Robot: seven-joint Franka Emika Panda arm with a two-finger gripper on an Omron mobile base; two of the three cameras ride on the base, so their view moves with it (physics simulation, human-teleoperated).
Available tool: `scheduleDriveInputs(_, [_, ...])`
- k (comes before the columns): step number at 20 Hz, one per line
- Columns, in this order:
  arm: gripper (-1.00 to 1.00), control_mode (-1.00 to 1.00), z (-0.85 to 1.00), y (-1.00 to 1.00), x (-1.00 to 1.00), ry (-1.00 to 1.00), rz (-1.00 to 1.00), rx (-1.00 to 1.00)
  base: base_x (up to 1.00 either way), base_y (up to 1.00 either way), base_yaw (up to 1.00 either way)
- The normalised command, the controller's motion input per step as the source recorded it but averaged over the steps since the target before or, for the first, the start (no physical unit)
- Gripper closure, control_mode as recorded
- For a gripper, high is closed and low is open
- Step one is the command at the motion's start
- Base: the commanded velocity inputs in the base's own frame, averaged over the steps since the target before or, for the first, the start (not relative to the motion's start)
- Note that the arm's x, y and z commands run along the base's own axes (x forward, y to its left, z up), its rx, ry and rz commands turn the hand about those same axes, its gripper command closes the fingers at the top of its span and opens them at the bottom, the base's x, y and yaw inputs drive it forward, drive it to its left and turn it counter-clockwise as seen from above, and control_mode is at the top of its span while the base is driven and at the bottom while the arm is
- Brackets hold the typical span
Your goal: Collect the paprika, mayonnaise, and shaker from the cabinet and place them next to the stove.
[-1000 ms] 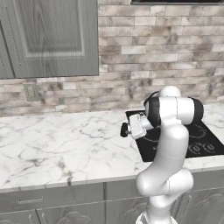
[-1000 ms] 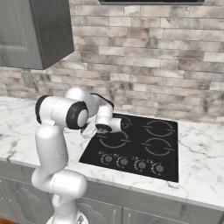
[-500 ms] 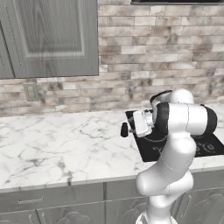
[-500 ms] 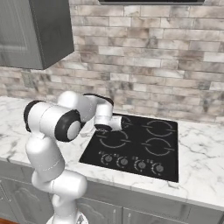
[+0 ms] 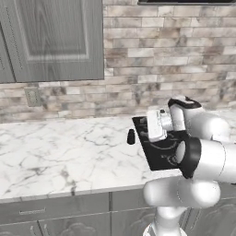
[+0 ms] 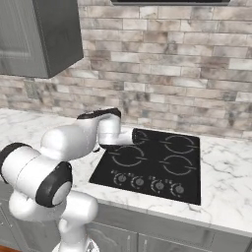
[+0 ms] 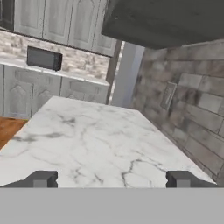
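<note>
The task looks part done at best. A small dark rounded shape, which I take for the shaker [image 5: 131, 136], stands on the counter [image 5: 69, 152] just beside the left edge of the stove [image 6: 162, 162], right at the tip of the jaws and slightly below them; at this size I cannot rule out that it is part of the hand itself. If it is the shaker, that item is placed. The paprika and mayonnaise I judge yet to be fetched, and the cabinet [image 5: 55, 37], high above and ahead of the jaws, has its door shut. The jaws are released: in the hand view the fingertips [image 7: 41, 179] stand wide apart with bare marble between them and nothing gripped. The arm [image 5: 203, 156] is folded low over the stove's back left corner, elbow out toward the base, forearm reaching across the glass. The hand lies roughly level, low over the counter, pointing along it away from the stove, so the stove lies behind the jaws and the brick wall to one side.
</note>
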Motion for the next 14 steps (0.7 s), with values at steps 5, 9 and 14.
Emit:
scheduleDriveInputs(5, [-1.0,-1.0,0.65,0.13,-0.99,-0.02,-0.14,0.0,0.0,0.0,0.0])
scheduleDriveInputs(9, [-1.0,-1.0,0.76,0.13,-1.0,0.0,-0.14,0.0,0.0,0.0,0.0])
scheduleDriveInputs(14, [-1.0,-1.0,0.62,0.25,-0.99,0.0,-0.21,0.0,0.0,0.0,0.0])
